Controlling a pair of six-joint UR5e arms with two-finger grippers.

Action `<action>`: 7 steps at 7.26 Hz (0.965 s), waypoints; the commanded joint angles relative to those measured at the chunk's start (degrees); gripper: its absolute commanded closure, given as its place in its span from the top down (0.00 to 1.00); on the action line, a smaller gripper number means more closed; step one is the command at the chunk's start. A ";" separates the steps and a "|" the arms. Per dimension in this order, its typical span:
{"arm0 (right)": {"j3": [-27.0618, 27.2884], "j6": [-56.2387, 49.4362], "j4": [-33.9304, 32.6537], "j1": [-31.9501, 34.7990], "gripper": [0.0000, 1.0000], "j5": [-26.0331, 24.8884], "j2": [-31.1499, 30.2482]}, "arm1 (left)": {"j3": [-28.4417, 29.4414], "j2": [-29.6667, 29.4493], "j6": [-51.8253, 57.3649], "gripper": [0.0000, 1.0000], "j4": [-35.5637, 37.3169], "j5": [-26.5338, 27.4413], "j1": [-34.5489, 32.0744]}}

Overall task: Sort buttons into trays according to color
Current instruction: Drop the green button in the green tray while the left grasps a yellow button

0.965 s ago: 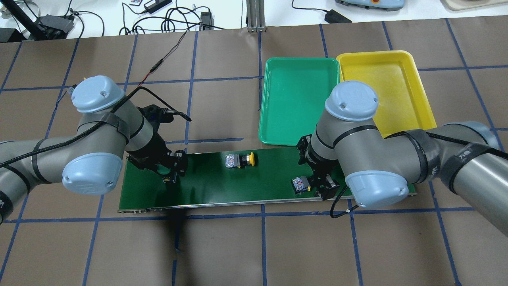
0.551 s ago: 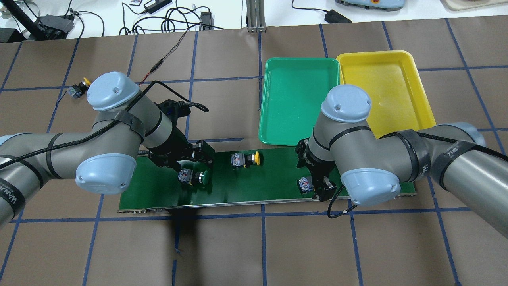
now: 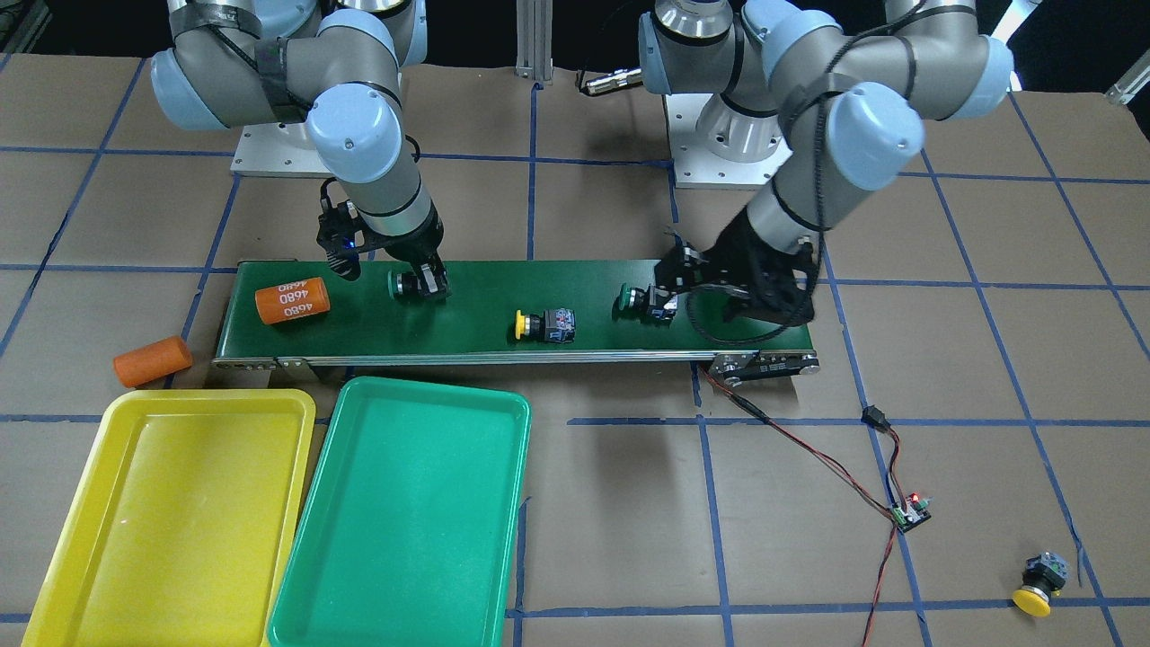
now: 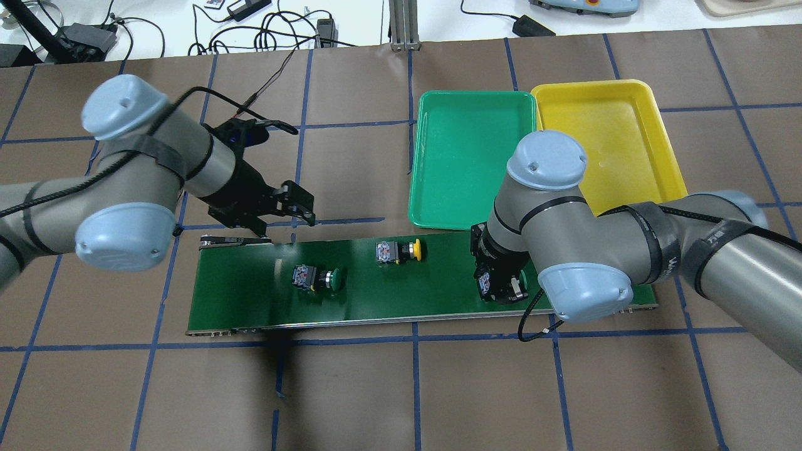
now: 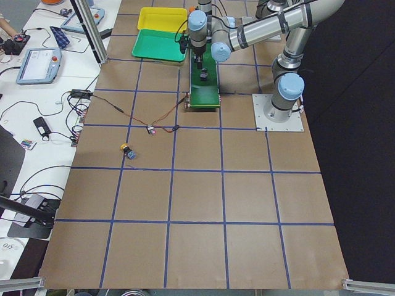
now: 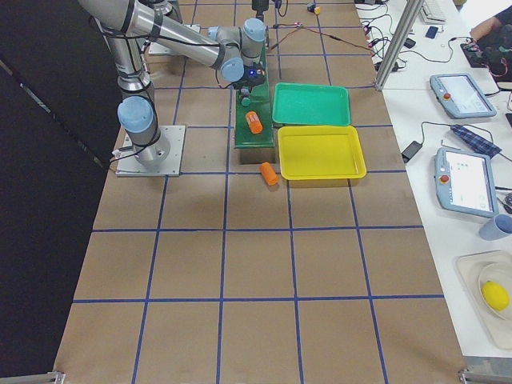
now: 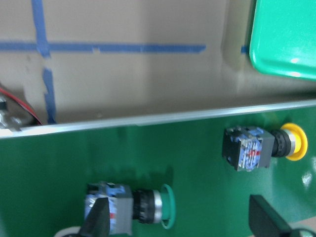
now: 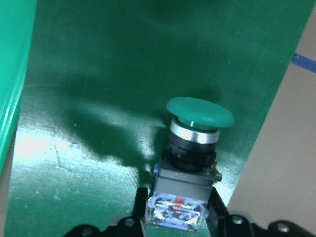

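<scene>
A green button [image 4: 317, 277] lies on its side on the belt, also in the front view [image 3: 641, 301] and the left wrist view [image 7: 129, 207]. A yellow button [image 4: 398, 250] lies to its right on the belt [image 3: 542, 325] [image 7: 259, 147]. My left gripper [image 4: 296, 207] is open and empty over the belt's far edge. My right gripper [image 4: 501, 287] is shut on the switch body of a second green button [image 8: 190, 163] [image 3: 409, 284] at belt level. Another yellow button [image 3: 1038, 582] lies far off on the table. The green tray [image 4: 467, 156] and yellow tray [image 4: 617, 141] hold nothing.
The long dark-green conveyor belt [image 4: 250, 304] carries an orange cylinder marked 4680 [image 3: 292, 302]. A second orange cylinder [image 3: 153, 361] lies on the table beside the belt's end. A red-black wire with a small board [image 3: 909, 514] runs from the belt's other end.
My left gripper let go of the green button on the belt, opened and drew back past the belt's far edge. Both loose buttons drifted right along the belt. My right gripper closed on its green button.
</scene>
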 commanded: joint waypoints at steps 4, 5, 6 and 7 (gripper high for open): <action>-11.11 -2.51 -1.84 -0.96 0.00 -1.30 2.31 | 41.83 -29.05 2.16 1.00 -12.38 12.28 16.75; -15.86 0.60 -2.63 -1.05 0.00 -0.18 4.78 | 47.83 -35.65 -1.96 1.00 -12.12 12.19 18.53; -17.91 0.90 -2.98 -1.06 0.00 -1.12 7.15 | 54.15 -41.29 -7.14 1.00 -12.47 14.02 18.54; -18.27 0.55 -7.34 -1.32 0.00 -3.66 11.01 | 59.00 -45.26 -7.88 1.00 -12.91 17.96 18.55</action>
